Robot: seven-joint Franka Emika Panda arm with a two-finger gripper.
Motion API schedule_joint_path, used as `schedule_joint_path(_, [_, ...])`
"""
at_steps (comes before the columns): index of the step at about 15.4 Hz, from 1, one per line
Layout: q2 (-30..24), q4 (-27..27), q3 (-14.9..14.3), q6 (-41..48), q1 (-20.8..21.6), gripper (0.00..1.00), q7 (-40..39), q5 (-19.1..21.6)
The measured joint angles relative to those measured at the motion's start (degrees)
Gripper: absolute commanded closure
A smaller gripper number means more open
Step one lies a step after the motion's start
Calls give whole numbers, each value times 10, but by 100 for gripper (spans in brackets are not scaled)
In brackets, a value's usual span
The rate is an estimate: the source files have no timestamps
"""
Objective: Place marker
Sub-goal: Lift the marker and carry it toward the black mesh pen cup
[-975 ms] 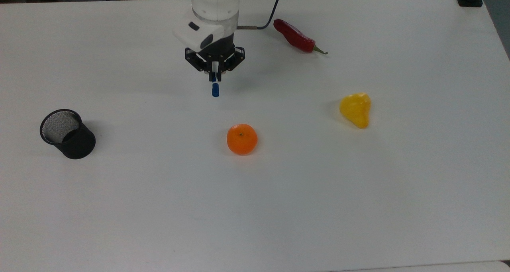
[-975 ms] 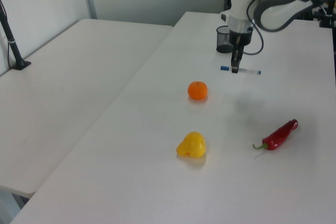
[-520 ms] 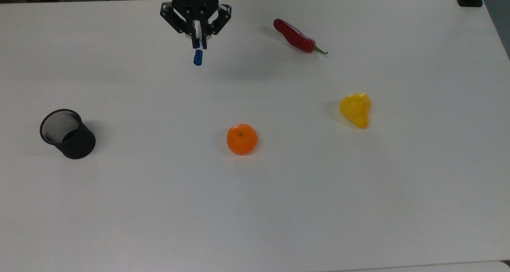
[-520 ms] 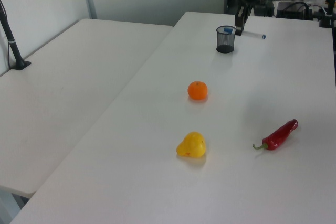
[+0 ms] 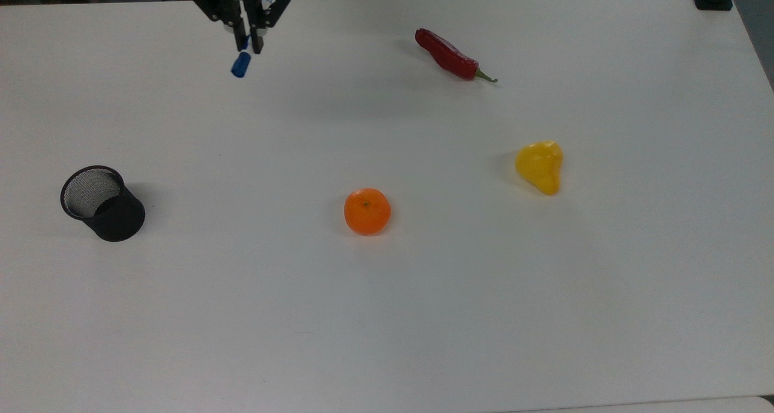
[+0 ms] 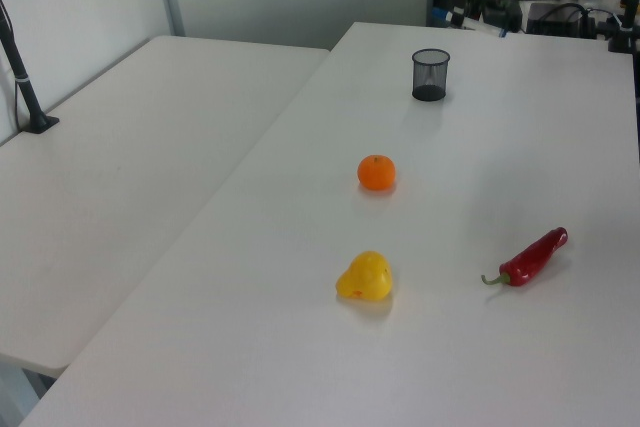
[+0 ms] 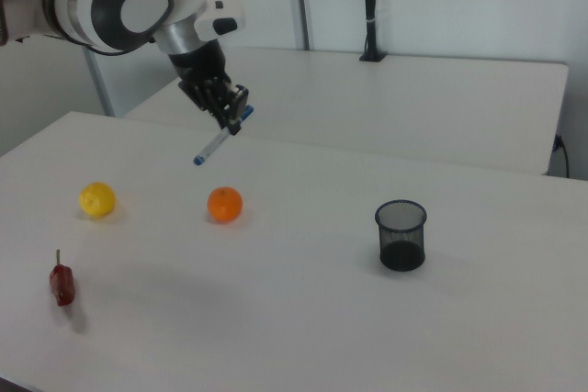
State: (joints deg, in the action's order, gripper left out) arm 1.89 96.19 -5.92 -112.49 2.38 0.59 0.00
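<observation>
— White table, pale partitions behind in the right view. Gripper?

— Gripper at upper left of the top view, high off the surface, clenched on the marker. Marker slanted, hanging in the air, blue cap sticking out below the fingers.

— Around it?

— Black mesh pen cup upright at left of the top view, well apart. Orange near centre, yellow pepper to the right, red chili at upper middle.
</observation>
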Motion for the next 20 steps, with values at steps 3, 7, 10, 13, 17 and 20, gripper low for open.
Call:
schedule_joint_path(3, [6,2,-18,-88,-15,100,0,0])
schedule_joint_path(7, [32,12,-26,-231,-45,100,0,0])
schedule_joint_path(10, [64,30,-31,-345,-67,100,0,0])
schedule_joint_path(13, [100,50,-34,-468,-95,100,0,0])
schedule_joint_path(17, [153,57,-34,-587,-128,100,3,2])
schedule_joint_path(20, [199,60,-34,-673,-135,100,18,5])
